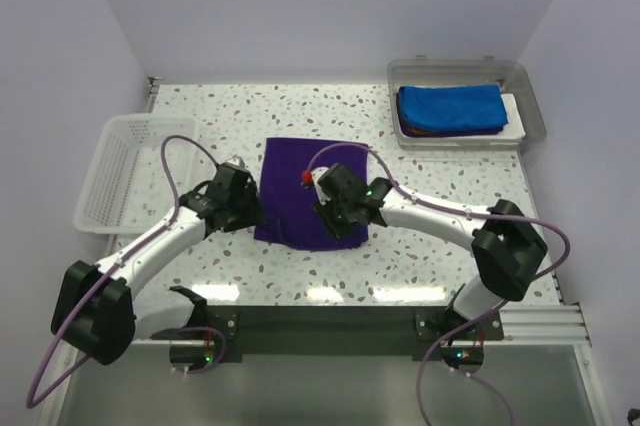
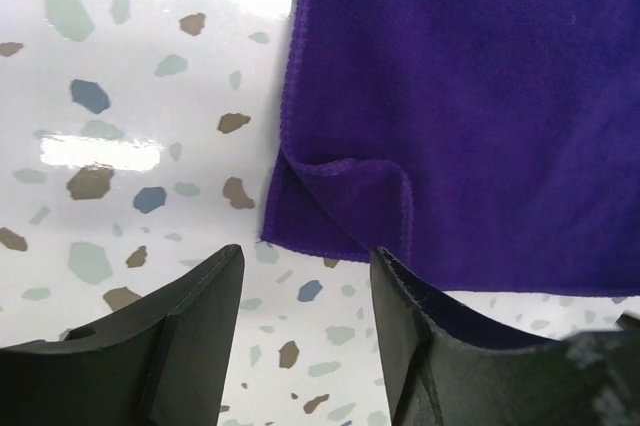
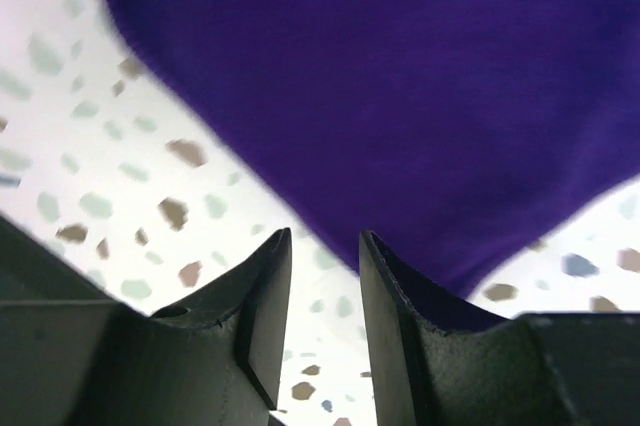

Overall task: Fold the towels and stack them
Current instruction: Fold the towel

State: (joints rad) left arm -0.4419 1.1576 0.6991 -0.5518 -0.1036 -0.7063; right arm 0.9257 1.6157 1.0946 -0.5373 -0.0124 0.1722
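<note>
The left claw (image 2: 307, 264) is open wide and holds nothing. Only table (image 2: 130, 96) shows between its fingers. Just ahead of it, a bit to its right, lies a near corner of the purple towel (image 2: 460, 86). That corner is flipped over in a small fold (image 2: 345, 191).

The right claw (image 3: 325, 246) is open only a little and holds nothing. The towel's edge is just ahead of it and runs past its right finger.

I think the job is at the start of the first fold. The towel lies flat between the two claws. Next, each claw needs to go down on its own corner, pinch it, then lift and carry it over to the far edge. The left claw should catch both layers of the flipped bit.

Far ahead of the right claw, off to its right, a bin (image 1: 530, 111) holds a folded blue towel (image 1: 450, 106). A white basket (image 1: 120, 161) sits to the left of the left claw.

From above, the towel's near corners are in view. The right wrist view is blurry. Something lies under the blue towel, but I cannot tell what.
</note>
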